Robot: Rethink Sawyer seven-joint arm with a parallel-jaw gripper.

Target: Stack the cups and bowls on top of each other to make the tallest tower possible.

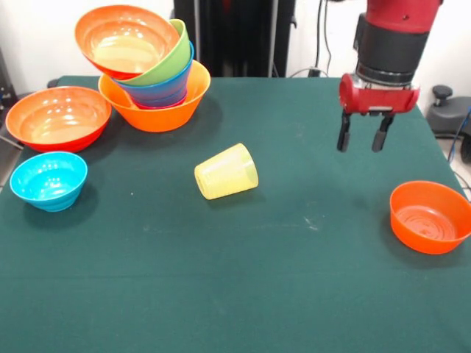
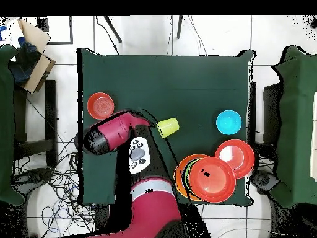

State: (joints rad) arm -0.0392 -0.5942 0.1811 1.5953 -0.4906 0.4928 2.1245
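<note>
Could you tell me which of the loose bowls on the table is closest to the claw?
The small glossy red-orange plastic bowl, alone at the table's edge below the open claw. The cyan bowl and wide orange bowl lie across the table.

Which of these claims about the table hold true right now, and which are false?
1. The yellow cup lies on its side. True.
2. The gripper holds the cup. False: its jaws are open and empty, apart from the cup.
3. The cyan bowl stands alone, outside the tower. True.
4. The tower's top bowl sits level. False: it tilts.
5. The small orange bowl is upside down. False: it is upright.
</note>
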